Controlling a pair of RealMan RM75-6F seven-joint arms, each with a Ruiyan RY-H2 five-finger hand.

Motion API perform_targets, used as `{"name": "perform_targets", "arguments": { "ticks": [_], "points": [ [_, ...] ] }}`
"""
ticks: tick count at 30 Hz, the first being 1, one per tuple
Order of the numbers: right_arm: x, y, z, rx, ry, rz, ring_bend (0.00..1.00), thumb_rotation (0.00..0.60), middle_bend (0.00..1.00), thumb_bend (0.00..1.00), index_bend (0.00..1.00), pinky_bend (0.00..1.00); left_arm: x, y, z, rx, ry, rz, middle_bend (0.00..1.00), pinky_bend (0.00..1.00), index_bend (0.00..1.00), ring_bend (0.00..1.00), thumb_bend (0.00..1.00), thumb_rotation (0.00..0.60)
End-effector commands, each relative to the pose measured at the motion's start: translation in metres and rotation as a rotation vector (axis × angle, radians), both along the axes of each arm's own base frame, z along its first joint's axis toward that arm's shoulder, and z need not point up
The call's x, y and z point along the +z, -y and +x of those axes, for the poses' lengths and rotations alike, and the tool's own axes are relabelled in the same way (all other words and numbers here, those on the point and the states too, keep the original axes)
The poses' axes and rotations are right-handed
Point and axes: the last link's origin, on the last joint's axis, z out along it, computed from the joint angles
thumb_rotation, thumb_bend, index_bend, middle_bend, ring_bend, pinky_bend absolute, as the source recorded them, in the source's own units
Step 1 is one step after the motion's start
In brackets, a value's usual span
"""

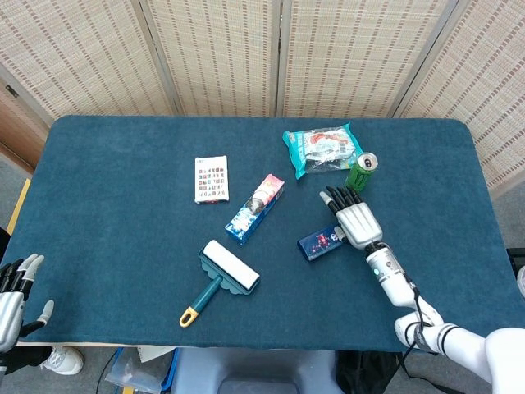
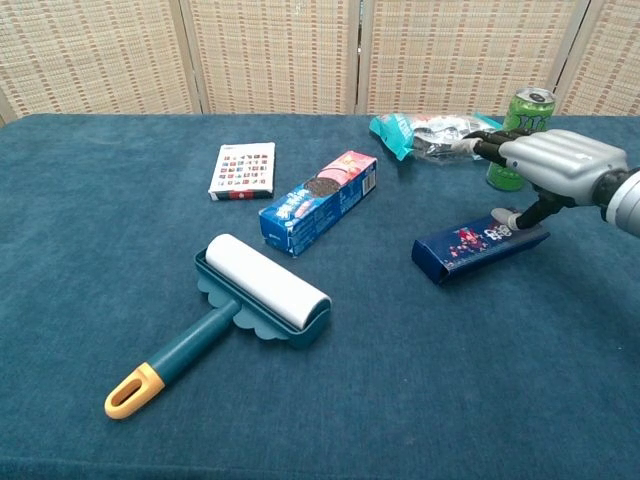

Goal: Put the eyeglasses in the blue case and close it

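Note:
A teal and clear snack packet lies at the back of the table. My right hand (image 1: 354, 217) (image 2: 555, 165) hovers just in front of the packet, above a dark blue box (image 1: 318, 242) (image 2: 478, 245). Its fingers are stretched out toward the packet. It holds nothing. My left hand (image 1: 16, 295) hangs off the table's near left corner, fingers apart and empty; the chest view does not show it.
A green can (image 1: 361, 171) (image 2: 522, 125) stands right beside my right hand. A cookie box (image 1: 255, 208) (image 2: 320, 198), a small card pack (image 1: 211, 178) (image 2: 244, 170) and a lint roller (image 1: 221, 275) (image 2: 240, 300) lie on the blue tablecloth (image 1: 107, 213).

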Motion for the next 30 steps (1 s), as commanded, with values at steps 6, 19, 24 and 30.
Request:
{"name": "perform_targets", "arguments": {
  "ticks": [6,19,24,30],
  "points": [
    [0.02,-0.028,-0.01,-0.022,-0.05,0.14,0.0,0.6,0.02,0.28,0.0,0.0,-0.002,0.0,0.003,-0.009,0.002,-0.005,0.0,0.0,0.0,0.0,0.38,0.6],
    [-0.005,-0.008,0.002,-0.071,-0.134,0.198,0.0,0.6,0.04,0.27,0.14,0.0,0.0,0.003,0.003,0.001,-0.002,0.002,0.0,0.0,0.0,0.0,0.38,0.6],
    [-0.01,-0.004,0.007,-0.075,-0.13,0.202,0.0,0.6,0.07,0.31,0.31,0.0,0.0,0.002,0.002,0.001,-0.002,0.002,0.0,0.0,0.0,0.0,0.38,0.6],
    [-0.013,0.0,0.01,-0.073,-0.112,0.194,0.0,0.6,0.15,0.35,0.48,0.0,-0.001,0.001,0.003,-0.004,-0.002,0.0,0.0,0.0,0.0,0.0,0.38,0.6]
  ]
}}
